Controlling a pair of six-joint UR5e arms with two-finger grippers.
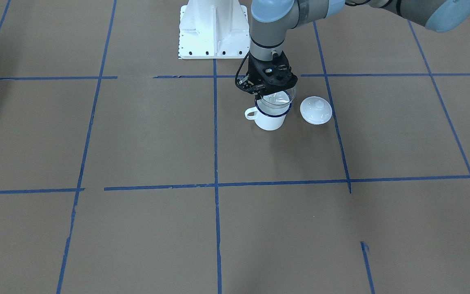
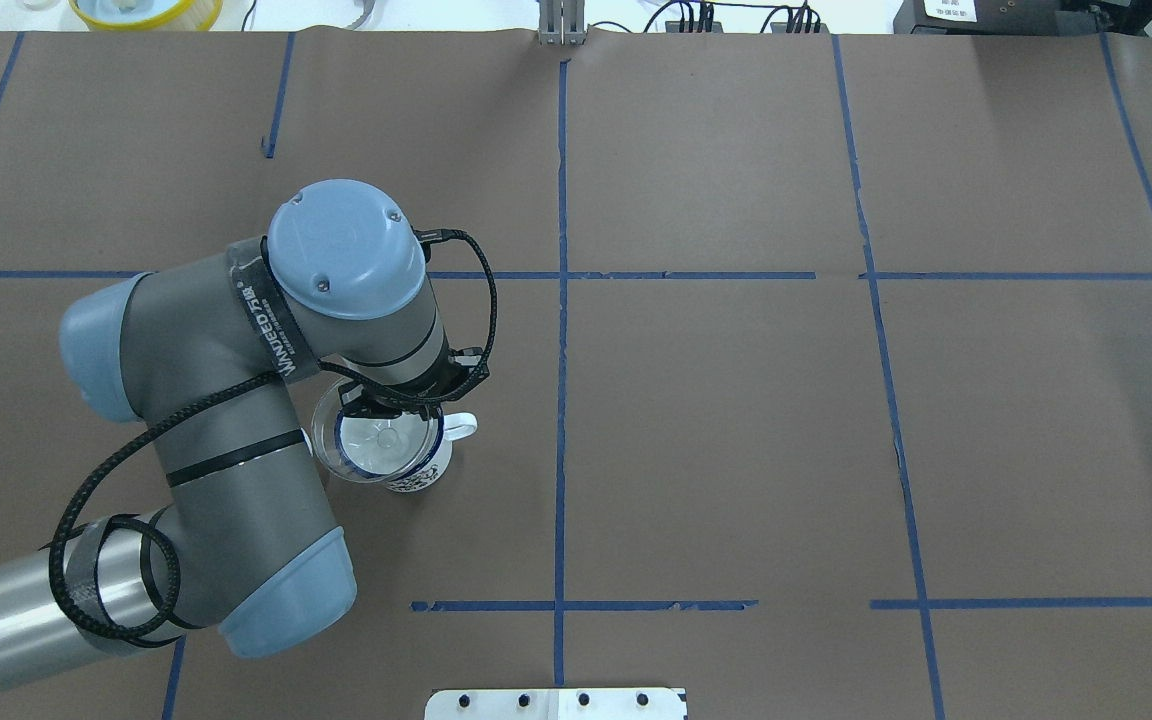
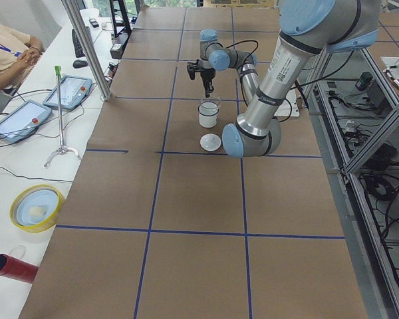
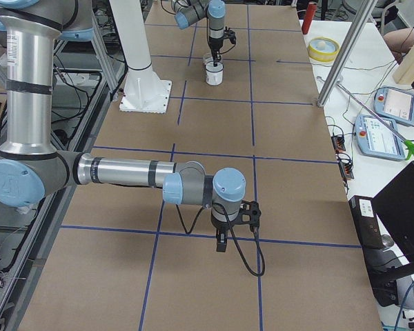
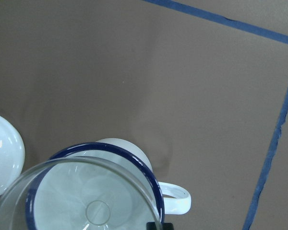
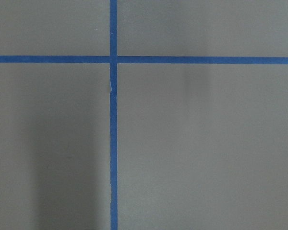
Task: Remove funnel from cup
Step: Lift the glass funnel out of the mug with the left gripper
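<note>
On the papered table (image 1: 137,143), the left tool (image 1: 264,91) pinches the funnel (image 1: 279,97) above the cup (image 1: 269,119).

We see the left arm (image 2: 236,440) at the left of the overhead view: grey tubes with pale blue joint caps, the topmost cap (image 2: 346,245) showing two small screws. A dark band (image 2: 271,332) carries white lettering, and a black braided cable (image 2: 58,575) coils around the links. The left gripper (image 1: 261,96) is black. The right arm (image 4: 121,172), mid-frame in the right side view, shares the grey and blue, with a black cable (image 4: 260,256) and black right gripper (image 4: 221,246). The white base (image 1: 212,28) has dark bolts along its flange.
</note>
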